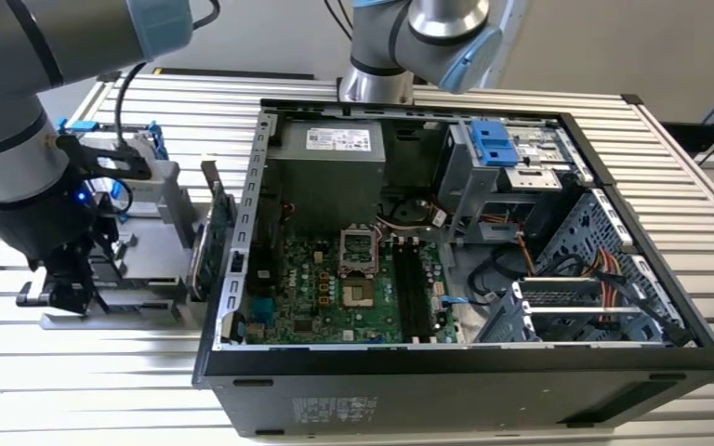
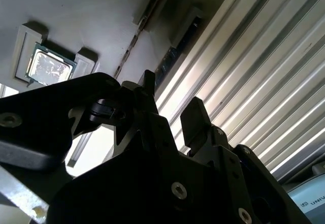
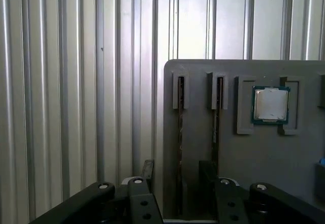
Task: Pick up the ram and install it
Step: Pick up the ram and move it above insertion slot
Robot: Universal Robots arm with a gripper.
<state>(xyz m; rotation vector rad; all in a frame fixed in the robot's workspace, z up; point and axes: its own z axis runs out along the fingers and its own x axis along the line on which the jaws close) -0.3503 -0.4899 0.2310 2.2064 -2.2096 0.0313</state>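
At exterior view's left, gripper (image 1: 66, 290) is hung over grey tray (image 1: 146, 279) on slatted table (image 1: 85, 390). In first wrist view its fingers (image 3: 147, 169) are spread apart, unclenched, w/ the ram (image 3: 180, 122) stood on edge in a tray slot between them. Tray edge lies near it, w/ bare slats beyond. A 2nd stick (image 3: 217, 117) is slotted just beside, then a CPU (image 3: 270, 104). Rightwards in exterior view, green card (image 1: 215, 242) is stood beside open PC case (image 1: 456, 372); a white label is borne by PSU (image 1: 332, 149)
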